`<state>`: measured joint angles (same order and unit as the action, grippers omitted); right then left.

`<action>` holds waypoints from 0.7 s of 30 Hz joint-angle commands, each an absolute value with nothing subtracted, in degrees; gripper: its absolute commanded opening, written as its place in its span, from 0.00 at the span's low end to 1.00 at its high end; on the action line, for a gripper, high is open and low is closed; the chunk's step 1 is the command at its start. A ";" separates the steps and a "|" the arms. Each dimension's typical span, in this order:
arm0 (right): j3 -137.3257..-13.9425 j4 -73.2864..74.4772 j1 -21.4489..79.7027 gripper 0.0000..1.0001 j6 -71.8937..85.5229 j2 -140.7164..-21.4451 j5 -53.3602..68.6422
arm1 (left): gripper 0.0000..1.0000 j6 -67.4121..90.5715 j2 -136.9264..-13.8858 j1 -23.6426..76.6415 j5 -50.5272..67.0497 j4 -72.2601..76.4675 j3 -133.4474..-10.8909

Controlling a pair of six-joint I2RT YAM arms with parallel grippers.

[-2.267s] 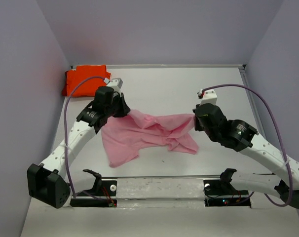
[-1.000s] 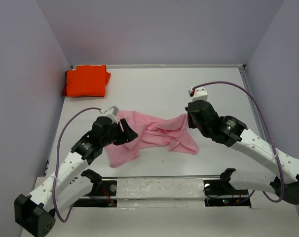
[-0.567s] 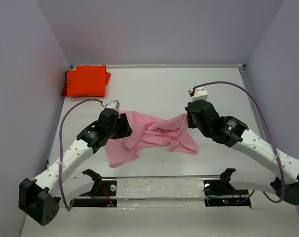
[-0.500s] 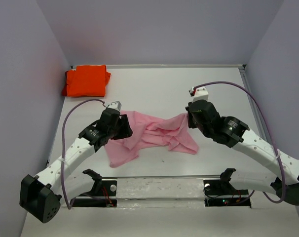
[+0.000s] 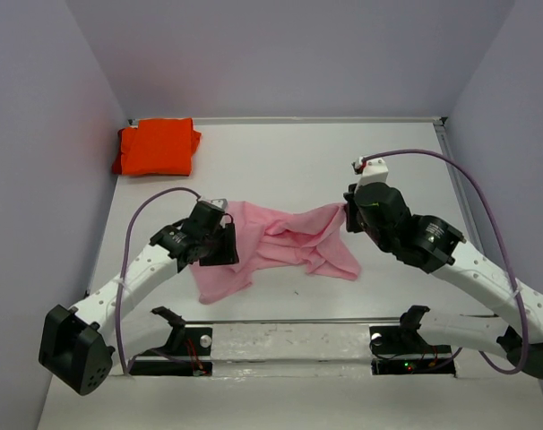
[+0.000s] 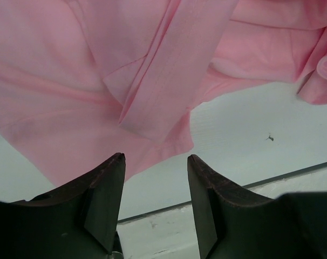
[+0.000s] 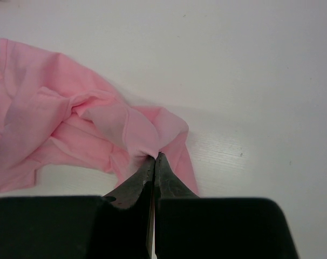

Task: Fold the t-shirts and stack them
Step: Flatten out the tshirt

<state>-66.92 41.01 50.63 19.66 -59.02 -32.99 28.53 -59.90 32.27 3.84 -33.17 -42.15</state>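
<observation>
Your left arm (image 5: pixel 137 269) reaches in low from the near left. The left fingers (image 6: pixel 105 189) stand partly apart and empty over the pink t-shirt (image 5: pixel 280 240) at its near-left edge. Your right arm (image 5: pixel 460 260) angles in from the right, with the right fingers (image 7: pixel 135 182) pinched shut on the shirt's right end. The crumpled shirt runs left to right across the middle of the counter (image 5: pixel 289 161). The folded orange t-shirt (image 5: pixel 155 149) lies in the far-left corner.

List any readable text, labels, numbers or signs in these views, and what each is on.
None: no word, label, number or sign can be read in any view.
The pink t-shirt and the orange t-shirt are plain, and the table shows no print.
</observation>
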 commanded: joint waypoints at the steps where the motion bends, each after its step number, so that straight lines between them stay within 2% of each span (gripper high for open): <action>1: -67.06 37.18 50.36 0.00 19.07 -57.31 -32.61 | 0.59 27.25 -58.18 32.61 4.39 -36.91 -43.51; 11: -68.11 37.09 50.36 0.00 18.02 -54.58 -31.11 | 0.57 24.87 -66.78 32.96 7.47 -34.64 -43.94; 21: -69.26 38.58 50.36 0.00 17.23 -52.47 -30.59 | 0.54 22.15 -74.18 33.13 4.57 -32.43 -47.55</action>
<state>-66.92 40.05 50.63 18.31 -54.08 -30.61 24.34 -73.76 32.69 4.49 -33.23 -45.19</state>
